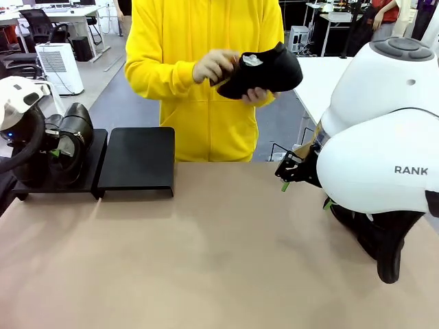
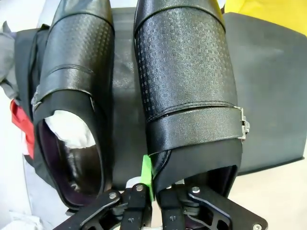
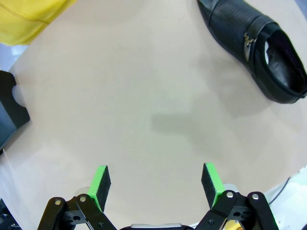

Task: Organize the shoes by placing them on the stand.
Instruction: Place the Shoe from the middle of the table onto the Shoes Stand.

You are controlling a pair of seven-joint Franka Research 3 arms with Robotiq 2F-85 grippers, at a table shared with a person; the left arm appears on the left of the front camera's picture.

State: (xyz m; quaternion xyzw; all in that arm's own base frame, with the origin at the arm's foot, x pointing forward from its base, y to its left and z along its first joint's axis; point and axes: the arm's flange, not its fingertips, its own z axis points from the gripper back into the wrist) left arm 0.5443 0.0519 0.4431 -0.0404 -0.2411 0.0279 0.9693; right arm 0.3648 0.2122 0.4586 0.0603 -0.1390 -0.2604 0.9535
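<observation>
Two glossy black shoes lie side by side on the left platform of the stand. In the left wrist view my left gripper is shut on the collar edge of the right-hand one, a green pad pressed against the leather. The stand's right platform is bare. A person in a yellow top holds a third shoe in both hands above the far edge. A fourth shoe lies on the table near my right arm, ahead of my open right gripper, which hovers over bare tabletop.
My right arm's big white body fills the right side, with the fourth shoe partly under it. The tan tabletop is open in the middle. A corner of a black platform shows at the left in the right wrist view.
</observation>
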